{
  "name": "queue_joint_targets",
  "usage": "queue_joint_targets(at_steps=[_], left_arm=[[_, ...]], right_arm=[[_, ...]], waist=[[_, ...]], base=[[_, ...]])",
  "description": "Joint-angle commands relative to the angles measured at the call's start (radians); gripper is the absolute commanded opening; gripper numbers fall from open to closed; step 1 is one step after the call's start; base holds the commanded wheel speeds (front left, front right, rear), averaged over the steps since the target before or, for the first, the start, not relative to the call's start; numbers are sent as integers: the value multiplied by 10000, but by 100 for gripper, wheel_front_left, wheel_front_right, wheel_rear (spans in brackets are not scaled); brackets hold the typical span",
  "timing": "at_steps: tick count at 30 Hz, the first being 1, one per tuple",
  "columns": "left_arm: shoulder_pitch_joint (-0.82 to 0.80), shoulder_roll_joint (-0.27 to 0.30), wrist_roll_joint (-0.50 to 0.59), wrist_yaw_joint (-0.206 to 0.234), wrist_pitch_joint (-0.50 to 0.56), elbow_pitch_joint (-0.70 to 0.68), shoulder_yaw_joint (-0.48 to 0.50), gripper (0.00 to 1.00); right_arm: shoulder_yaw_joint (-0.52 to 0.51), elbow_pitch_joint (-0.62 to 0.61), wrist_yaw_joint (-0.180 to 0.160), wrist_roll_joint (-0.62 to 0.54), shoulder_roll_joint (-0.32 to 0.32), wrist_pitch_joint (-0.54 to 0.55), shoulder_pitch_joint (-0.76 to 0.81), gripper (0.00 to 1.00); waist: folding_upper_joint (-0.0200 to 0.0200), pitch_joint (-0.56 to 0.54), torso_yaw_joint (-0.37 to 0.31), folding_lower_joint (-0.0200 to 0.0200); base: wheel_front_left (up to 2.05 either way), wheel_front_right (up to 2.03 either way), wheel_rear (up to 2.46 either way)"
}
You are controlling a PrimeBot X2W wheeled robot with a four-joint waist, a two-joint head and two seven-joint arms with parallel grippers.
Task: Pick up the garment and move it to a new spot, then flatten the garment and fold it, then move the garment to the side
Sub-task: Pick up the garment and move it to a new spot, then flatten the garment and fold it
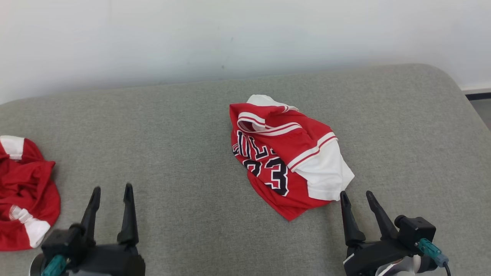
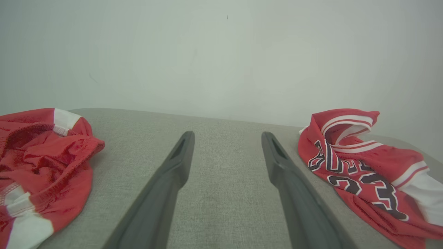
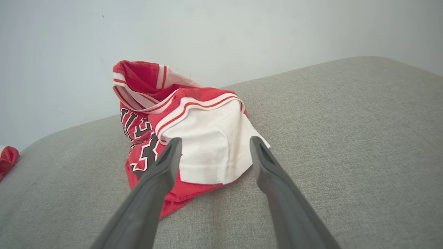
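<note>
Both open & empty: left gripper (image 1: 112, 188), right gripper (image 1: 356, 193), frame bottom; jersey (image 1: 268, 161) bunched mid-frame, so we'd pinch far-apart edges, e.g. white sleeve (image 1: 326, 174), & pull flat

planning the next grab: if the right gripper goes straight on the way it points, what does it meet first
Probably the white sleeve of the crumpled red jersey, lying just beyond the open right gripper; how near is hard to judge.
</note>
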Motion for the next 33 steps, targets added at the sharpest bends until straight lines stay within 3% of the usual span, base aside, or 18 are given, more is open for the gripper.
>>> queue_joint_targets(at_steps=[1,15,33], left_arm=[[262,-16,151,-48,-6,-105,88,100],[1846,-465,825,-178,-8,-578,903,100],[1381,-568,968,-412,-9,-349,868,100]], right_arm=[[-54,-22,-25,-89,-11,-5,59,100],[-554,-733,-25,-937,-11,311,404,100],[-666,-1133,-25,-905,-9,602,611,100]], waist=[[1,-136,182,1],[1,-326,340,1],[1,-282,290,1]], base=[[0,0,0],[0,0,0],[0,0,0]])
